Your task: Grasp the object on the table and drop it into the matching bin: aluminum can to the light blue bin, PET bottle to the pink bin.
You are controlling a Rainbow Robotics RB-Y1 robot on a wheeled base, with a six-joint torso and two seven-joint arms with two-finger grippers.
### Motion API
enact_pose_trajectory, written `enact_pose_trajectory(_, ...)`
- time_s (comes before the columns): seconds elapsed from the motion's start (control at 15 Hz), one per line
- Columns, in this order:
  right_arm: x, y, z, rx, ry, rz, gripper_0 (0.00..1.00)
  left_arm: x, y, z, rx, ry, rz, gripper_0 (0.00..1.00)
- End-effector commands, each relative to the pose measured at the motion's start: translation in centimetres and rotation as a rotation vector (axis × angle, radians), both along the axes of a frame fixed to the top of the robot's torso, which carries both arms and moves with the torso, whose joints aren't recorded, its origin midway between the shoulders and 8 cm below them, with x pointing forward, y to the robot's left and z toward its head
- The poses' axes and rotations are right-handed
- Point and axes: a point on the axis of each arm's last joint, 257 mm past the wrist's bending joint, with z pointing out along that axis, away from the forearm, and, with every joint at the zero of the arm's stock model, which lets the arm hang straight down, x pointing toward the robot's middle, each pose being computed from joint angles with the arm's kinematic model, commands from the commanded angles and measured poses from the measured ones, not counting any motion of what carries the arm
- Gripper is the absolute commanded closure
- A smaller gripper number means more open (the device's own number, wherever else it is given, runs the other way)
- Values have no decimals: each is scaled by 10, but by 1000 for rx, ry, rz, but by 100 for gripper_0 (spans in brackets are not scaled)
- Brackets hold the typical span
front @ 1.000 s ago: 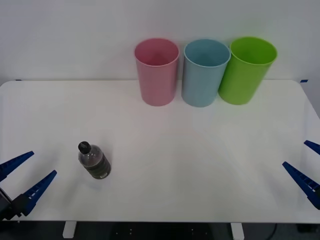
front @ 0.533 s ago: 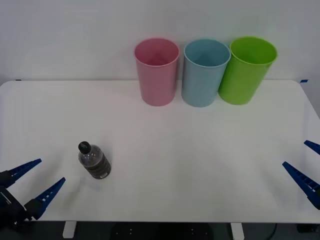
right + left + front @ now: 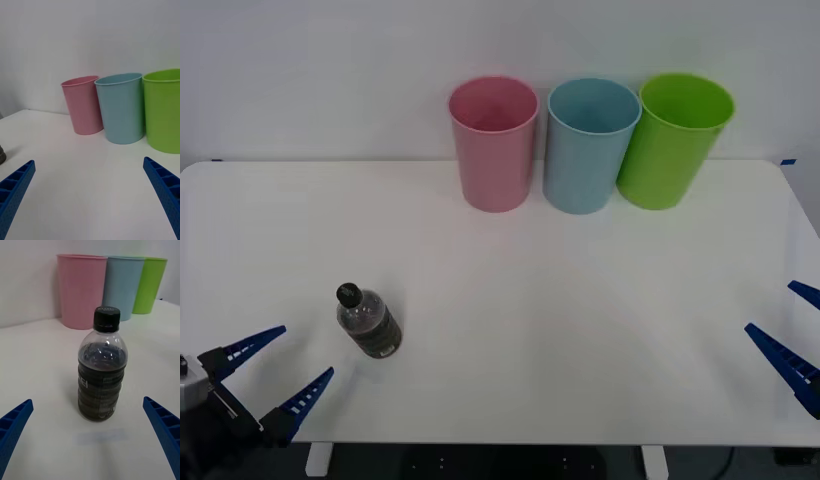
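The small clear plastic PET bottle (image 3: 367, 322) with its black screw cap and dark label band stands upright on the large white rectangular bench (image 3: 510, 300), toward the robot's left and near the front edge; nothing grips it, so the grasp is not yet made. The left pincer (image 3: 278, 378) sits low at the front left corner of the bench, its blue ribbed fingers spread wide and empty, just beside the bottle but apart from it; in the left wrist view the bottle (image 3: 102, 369) stands centred between the two fingers, which suggests the approach is lined up and only the final advance and closing remain. The right pincer (image 3: 792, 335) waits at the far right edge of the bench, fingers likewise parted and holding nothing, well apart from the bottle. At the back of the bench stand three tall round tapered plastic bins in a row: the pink bin (image 3: 494, 145), the light blue bin (image 3: 587, 148) and a green bin (image 3: 670, 142), each just beside its neighbour; their visible insides look bare. By my reckoning the task is at its opening: still to do are the grasp, the lift, the carry across to the pink bin, and the release above it.
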Motion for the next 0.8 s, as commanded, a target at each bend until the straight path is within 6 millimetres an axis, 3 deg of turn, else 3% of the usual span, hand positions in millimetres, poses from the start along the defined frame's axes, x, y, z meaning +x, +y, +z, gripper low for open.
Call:
enact_pose_trajectory(0.07,0,0,0,0,0,0,0,5,-9,-2,-34,-6,22,0)
enact_pose_trajectory(0.8,0,0,0,0,0,0,0,47,-35,-22,-86,2,21,0)
